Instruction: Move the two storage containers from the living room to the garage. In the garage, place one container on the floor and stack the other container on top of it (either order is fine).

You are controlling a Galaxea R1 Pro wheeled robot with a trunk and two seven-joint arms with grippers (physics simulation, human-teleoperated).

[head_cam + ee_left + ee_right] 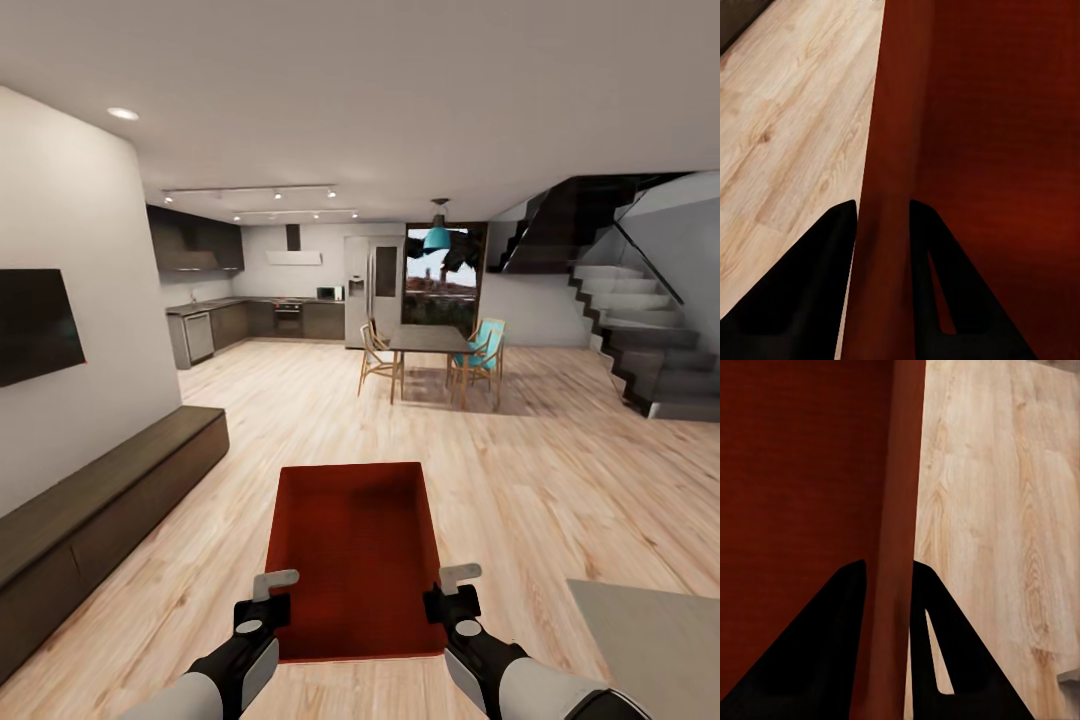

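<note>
I have the open, thin-walled orange-red rectangular storage container [358, 555] carried in front of me, one gripper on each long side near the end closest to my trunk. The left gripper [268, 600] is clamped on the left wall: in the left wrist view its dark fingers [810, 285] straddle the thin red wall, one outside over the planks and one inside the bin. The right gripper [453, 598] does the same on the right wall, and the right wrist view shows its fingers [817, 649] pinched on either side of that wall. The container looks level and lifted clear of the light wood plank floor [560, 490], though how high I cannot judge.

Beyond the bin, a long low dark wood bench [110, 495] runs along the white wall to my left, under a black wall-mounted screen [35, 325]. A grey rug corner [650, 640] lies at my near right. Further on is a dark dining table [430, 342] with wooden chairs, one with a teal cushion, and a teal pendant lamp [436, 236] above it. At the far left is a dark kitchen with a steel fridge [371, 290]; at the far right a dark staircase [640, 340] climbs.

I judge this to be the carry step for one container, with the garage not yet in sight. The next move calls for driving the base on through the open floor, keeping both grips even so the thin walls do not twist, and giving the bench room.
</note>
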